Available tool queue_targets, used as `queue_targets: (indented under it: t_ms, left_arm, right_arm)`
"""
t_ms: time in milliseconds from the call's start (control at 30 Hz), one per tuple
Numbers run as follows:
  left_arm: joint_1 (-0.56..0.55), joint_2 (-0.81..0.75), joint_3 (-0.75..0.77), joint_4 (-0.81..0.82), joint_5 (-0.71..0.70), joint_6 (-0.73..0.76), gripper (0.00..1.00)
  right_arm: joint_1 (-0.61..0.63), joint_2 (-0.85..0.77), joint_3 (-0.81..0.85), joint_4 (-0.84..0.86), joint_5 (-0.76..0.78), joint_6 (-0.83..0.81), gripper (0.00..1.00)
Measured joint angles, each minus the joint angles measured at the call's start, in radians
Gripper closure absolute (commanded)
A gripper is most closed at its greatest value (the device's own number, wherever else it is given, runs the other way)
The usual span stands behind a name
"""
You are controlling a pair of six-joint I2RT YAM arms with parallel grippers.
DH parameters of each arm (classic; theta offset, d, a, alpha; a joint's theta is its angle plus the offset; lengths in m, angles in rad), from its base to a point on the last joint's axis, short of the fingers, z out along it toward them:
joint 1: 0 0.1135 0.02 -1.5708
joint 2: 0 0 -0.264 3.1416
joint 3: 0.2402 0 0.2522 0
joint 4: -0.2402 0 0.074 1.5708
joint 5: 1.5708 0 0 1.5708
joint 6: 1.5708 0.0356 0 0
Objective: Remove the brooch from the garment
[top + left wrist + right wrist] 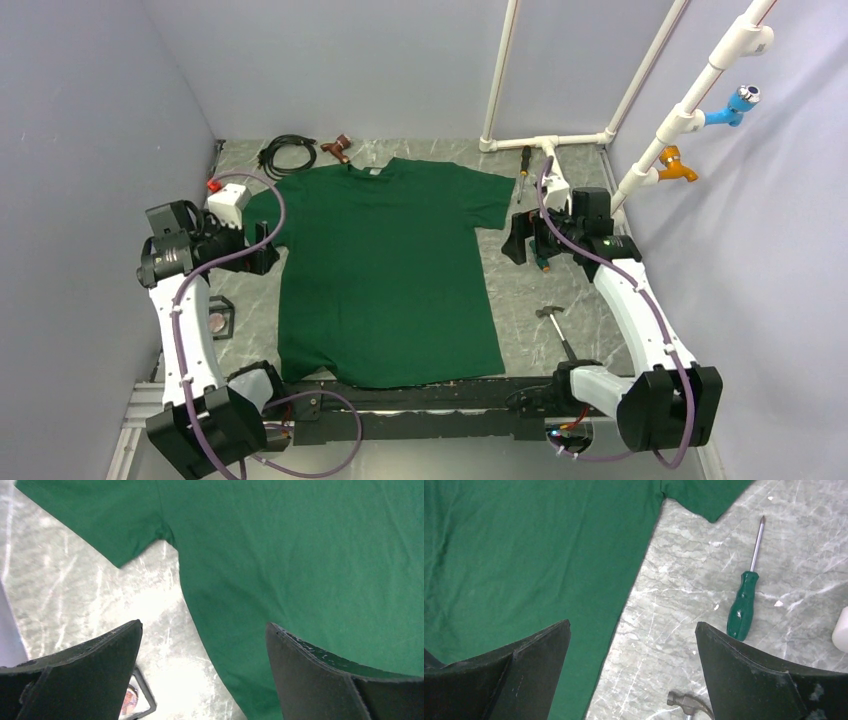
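Both grippers hang with jaws apart, holding nothing: left gripper by the garment's left-side sleeve, right gripper over its right edge. You'll see no brooch on the cloth. A pinkish round disc, likely the brooch, sits in a small black tray on the worktop at about 7 o'clock from your left gripper, so the left arm is nearer.

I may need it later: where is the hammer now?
In the top view, the hammer lies on the table, right of the T-shirt and beside the right arm.
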Motion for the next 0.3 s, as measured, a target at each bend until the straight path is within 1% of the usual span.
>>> queue_targets:
  t_ms: [100,300]
  left_arm:
    - [0.0,0.0,-0.051,0.0,-0.011,0.0,0.01]
    - [0.0,0.0,-0.059,0.013,-0.032,-0.001,0.0]
  right_arm:
    - [-0.002,-0.007,-0.019,0.003,0.011,-0.002,0.0]
    - [-0.006,-0.007,-0.037,0.008,0.039,-0.004,0.0]
